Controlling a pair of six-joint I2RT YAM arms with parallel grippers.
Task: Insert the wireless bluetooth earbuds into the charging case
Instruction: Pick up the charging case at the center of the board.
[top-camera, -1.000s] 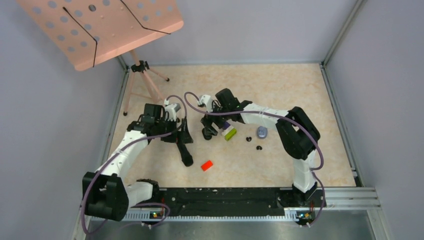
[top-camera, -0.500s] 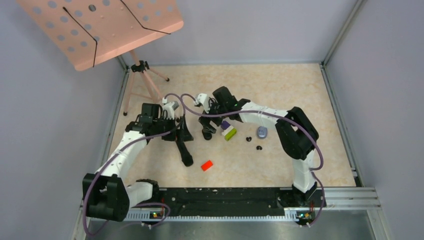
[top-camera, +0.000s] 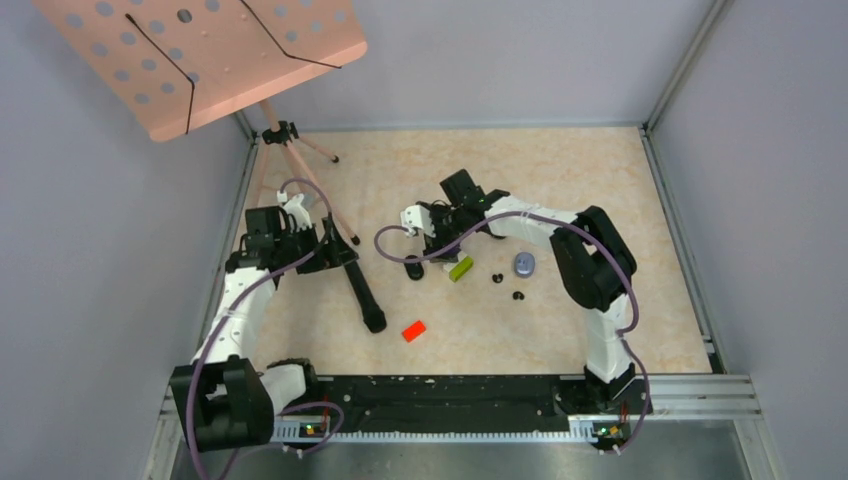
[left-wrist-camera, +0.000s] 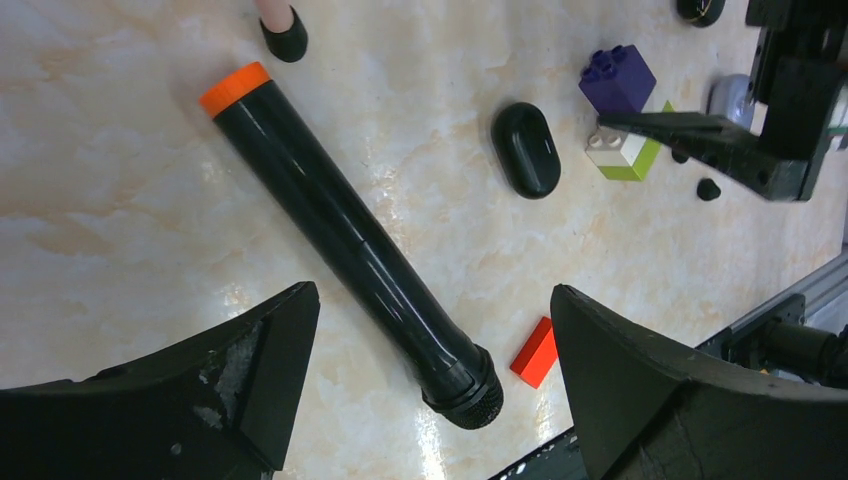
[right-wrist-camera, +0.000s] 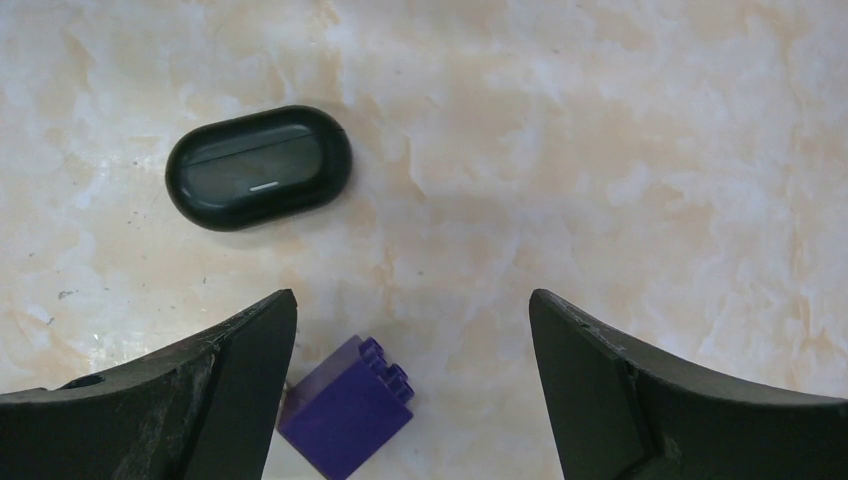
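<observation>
The left jaws hang released over a black microphone (left-wrist-camera: 350, 245); the right jaws, likewise, by a black case (right-wrist-camera: 258, 167). A pale dash (right-wrist-camera: 263, 186) marks its lid.

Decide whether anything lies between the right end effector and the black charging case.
Nothing visible. The glossy black oval case lies ahead of the open right end effector; the purple plastic brick sits further back.
</observation>
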